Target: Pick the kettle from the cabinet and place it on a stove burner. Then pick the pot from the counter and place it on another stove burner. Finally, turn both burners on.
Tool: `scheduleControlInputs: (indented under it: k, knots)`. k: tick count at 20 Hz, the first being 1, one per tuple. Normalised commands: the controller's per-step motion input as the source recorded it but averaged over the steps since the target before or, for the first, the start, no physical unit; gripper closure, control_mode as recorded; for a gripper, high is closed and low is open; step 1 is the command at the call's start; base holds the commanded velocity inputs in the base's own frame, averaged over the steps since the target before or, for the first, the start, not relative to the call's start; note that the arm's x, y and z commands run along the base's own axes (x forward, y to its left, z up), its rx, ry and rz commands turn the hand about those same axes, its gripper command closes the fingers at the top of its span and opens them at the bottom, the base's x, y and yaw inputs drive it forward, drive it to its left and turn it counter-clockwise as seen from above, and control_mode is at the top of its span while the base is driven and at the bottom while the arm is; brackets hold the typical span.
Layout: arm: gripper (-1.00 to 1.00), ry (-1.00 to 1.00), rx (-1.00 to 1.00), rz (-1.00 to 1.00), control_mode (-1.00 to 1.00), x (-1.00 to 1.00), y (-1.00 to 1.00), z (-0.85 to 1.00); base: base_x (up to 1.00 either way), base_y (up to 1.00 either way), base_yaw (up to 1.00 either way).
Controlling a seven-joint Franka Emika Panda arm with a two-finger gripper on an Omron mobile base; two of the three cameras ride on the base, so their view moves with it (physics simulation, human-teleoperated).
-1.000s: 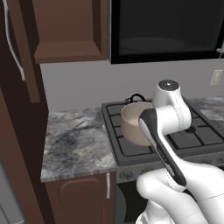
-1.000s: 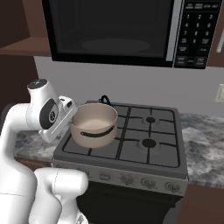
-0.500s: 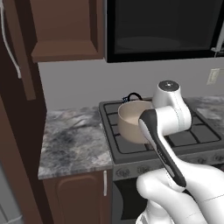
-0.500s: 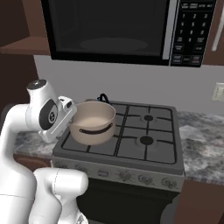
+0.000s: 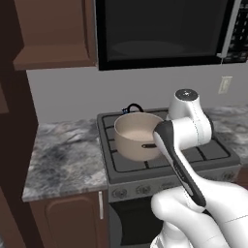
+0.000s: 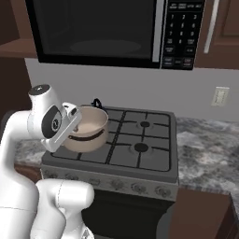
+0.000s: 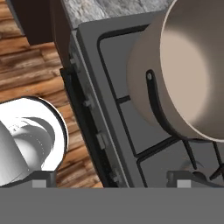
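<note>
The beige pot (image 5: 138,135) (image 6: 87,128) stands on the stove's front-left burner, its dark side handle (image 7: 153,100) facing me. Behind it, on the back-left burner, only the black arched handle of the blue kettle (image 5: 131,108) (image 6: 96,103) shows. My gripper (image 7: 116,178) hangs open over the stove's front edge, just in front of the pot, touching nothing. Two free burners (image 6: 145,124) (image 6: 141,147) lie on the right half of the grey stove top (image 5: 203,152). The grey stone counter (image 5: 63,155) flanks the stove. I cannot tell which wall cabinet is the task's.
Round knobs (image 6: 135,187) (image 7: 101,140) line the stove's front panel. A black microwave (image 5: 160,29) hangs low above the stove. Brown wall cabinets (image 5: 53,34) (image 6: 224,32) sit on either side of it. More counter (image 6: 205,140) lies to the right, and there is wooden floor (image 7: 26,70) below.
The whole kitchen has slid left: the base has driven right. Pot and kettle keep their places relative to each other, but both have shifted left relative to the arm.
</note>
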Motion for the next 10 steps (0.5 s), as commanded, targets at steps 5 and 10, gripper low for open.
scheduleControlInputs:
  k: [5, 10]
  knots:
    - [-1.0, 0.0, 0.0, 0.0, 1.0, 0.0, 0.0, 0.0, -0.25, -0.49, -0.03]
    - [-1.0, 0.0, 0.0, 0.0, 1.0, 0.0, 0.0, 0.0, -0.22, -0.49, -0.03]
